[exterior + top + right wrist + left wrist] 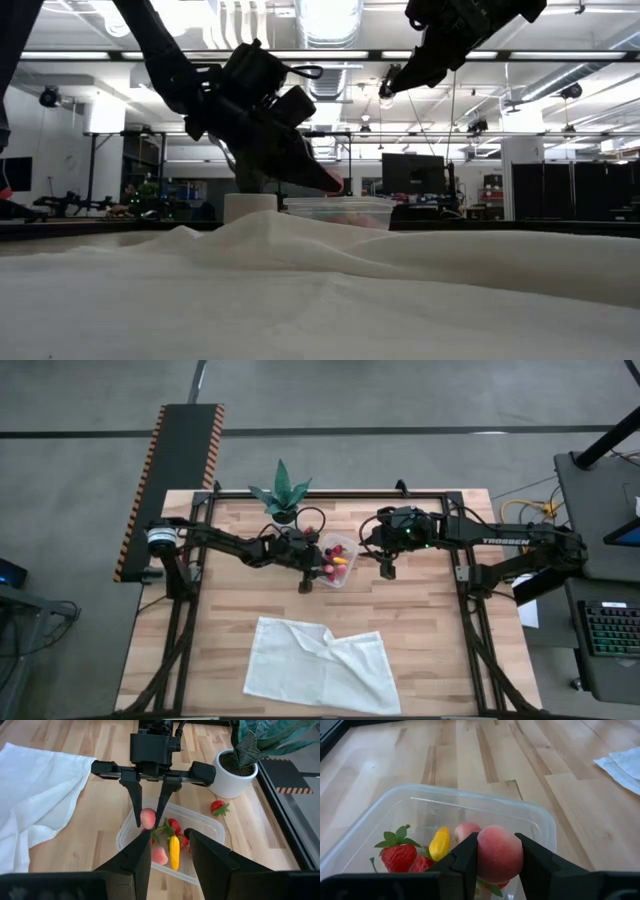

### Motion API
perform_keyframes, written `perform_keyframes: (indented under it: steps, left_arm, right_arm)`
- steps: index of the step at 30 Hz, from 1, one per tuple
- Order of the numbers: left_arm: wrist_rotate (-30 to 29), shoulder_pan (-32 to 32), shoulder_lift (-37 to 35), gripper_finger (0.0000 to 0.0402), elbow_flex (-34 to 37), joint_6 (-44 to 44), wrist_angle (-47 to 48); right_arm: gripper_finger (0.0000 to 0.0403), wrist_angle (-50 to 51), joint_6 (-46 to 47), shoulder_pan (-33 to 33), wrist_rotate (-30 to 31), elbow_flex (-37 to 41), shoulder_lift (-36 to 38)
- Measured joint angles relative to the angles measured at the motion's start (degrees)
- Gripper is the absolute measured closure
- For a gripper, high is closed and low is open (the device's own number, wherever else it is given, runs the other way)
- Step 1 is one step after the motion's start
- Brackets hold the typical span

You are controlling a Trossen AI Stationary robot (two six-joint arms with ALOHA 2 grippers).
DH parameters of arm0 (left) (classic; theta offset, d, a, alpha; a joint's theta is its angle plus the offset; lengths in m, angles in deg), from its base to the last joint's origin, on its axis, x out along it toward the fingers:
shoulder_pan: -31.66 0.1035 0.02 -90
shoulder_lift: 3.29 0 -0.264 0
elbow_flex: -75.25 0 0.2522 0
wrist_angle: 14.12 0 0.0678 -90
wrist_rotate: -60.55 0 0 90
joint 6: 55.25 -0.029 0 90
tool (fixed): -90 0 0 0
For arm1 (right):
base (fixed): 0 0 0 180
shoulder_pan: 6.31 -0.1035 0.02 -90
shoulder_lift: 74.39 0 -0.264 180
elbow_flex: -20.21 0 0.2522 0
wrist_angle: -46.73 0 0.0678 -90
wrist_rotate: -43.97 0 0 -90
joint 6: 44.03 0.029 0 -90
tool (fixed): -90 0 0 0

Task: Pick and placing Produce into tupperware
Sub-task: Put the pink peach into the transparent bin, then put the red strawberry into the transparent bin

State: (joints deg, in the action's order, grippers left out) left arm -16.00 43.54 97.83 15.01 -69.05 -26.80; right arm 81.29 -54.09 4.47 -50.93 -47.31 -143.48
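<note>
My left gripper (496,862) is shut on a pink-red peach-like fruit piece (499,854), just above the clear tupperware (470,796). It also shows in the right wrist view (148,822). In the tupperware lie strawberries (399,856), a yellow piece (440,843) and another pink piece (465,831). One strawberry (219,807) lies on the table beside the white plant pot. My right gripper (170,855) is open and empty, raised on the tupperware's right side (385,567). My left gripper pinches the pink-red fruit piece by its two opposite sides (481,855) between its two fingers, near their free ends. The fingers (135,805) slant downward from the table's left. The piece is lifted clear, over the near-left part of the tupperware.
A white pot with a green plant (284,500) stands just behind the tupperware (341,583). A crumpled white cloth (320,665) lies toward the table's near edge. There is bare wood (430,620) to the right of the tupperware.
</note>
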Motion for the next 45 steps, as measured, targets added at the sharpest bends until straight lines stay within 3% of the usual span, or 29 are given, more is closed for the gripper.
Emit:
perform_keyframes:
  steps: [29,39,45]
  left_arm:
    - [1.31,-0.02,-0.09,0.0299,-0.55,-0.13,-0.02]
    - [1.31,-0.01,-0.09,0.0226,-0.55,-0.06,-0.04]
    - [1.31,-0.01,-0.11,0.0206,-0.98,-0.02,-0.04]
  right_arm:
    - [0.0275,0.02,0.0,0.0,0.0,0.0,0.01]
    - [0.0275,0.02,0.02,0.0,0.0,0.0,0.01]
    - [0.0275,0.04,0.03,0.01,0.0,0.0,0.01]
